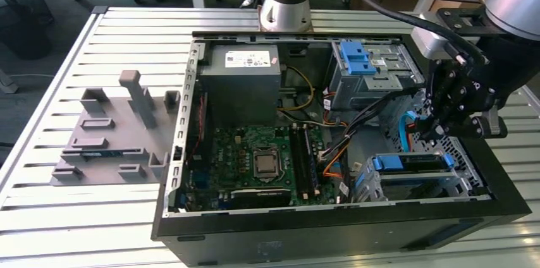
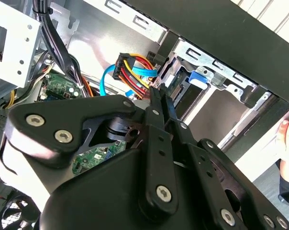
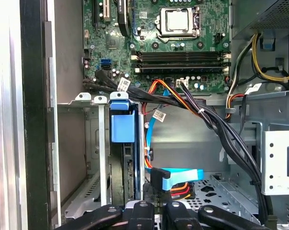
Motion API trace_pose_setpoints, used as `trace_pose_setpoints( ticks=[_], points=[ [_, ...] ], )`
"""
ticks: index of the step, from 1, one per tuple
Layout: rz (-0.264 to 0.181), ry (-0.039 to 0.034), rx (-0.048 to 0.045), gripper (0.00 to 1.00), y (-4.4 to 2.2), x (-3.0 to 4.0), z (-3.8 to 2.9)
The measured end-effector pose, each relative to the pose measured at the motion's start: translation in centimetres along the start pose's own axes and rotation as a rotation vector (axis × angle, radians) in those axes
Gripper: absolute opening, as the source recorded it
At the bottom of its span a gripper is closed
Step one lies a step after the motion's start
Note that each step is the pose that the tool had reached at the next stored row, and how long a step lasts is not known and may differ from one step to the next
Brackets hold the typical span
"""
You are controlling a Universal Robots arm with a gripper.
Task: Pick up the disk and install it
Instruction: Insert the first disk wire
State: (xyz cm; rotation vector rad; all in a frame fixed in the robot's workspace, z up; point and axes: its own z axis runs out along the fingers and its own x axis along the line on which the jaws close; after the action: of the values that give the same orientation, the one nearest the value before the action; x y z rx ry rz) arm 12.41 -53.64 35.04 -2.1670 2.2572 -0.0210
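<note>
Gripper (image 2: pixel 156 93) hovers beside the disk (image 1: pixel 408 162), label unreadable.

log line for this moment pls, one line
tool: inside open case, above drive cage | disk: seated in cage, blue bracket showing | tool not holding disk | cables beside cage

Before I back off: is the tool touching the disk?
Cannot tell: in the first wrist view the tool sits near the disk in its bay, contact hidden.
</note>
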Motion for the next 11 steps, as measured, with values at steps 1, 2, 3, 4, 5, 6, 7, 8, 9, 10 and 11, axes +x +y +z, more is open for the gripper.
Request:
trace_pose_setpoints(
  ticks=[1,2,3,4,5,6,7,8,9,10,11],
  points=[
    [0.000,0.0001,0.0000,0.16,0.00,0.00,0.00],
    [0.000,0.0023,0.0001,0.16,0.00,0.00,0.01],
    [0.000,0.0104,0.0004,0.16,0.00,0.00,0.01],
    [0.000,0.0199,0.0008,0.16,0.00,0.00,0.00],
    [0.000,0.0245,0.0009,0.16,0.00,0.00,0.01],
    [0.000,0.0250,0.0007,0.16,0.00,0.00,0.01],
    [0.001,0.0252,-0.0001,0.16,0.01,0.01,0.01],
    [0.002,0.0253,-0.0006,0.16,0.01,0.01,0.01],
    [0.002,0.0254,-0.0007,0.16,0.00,0.00,0.01],
    [0.002,0.0251,-0.0007,0.16,0.00,0.00,0.01],
    [0.002,0.0250,-0.0008,0.16,0.00,0.00,0.01]
  ],
)
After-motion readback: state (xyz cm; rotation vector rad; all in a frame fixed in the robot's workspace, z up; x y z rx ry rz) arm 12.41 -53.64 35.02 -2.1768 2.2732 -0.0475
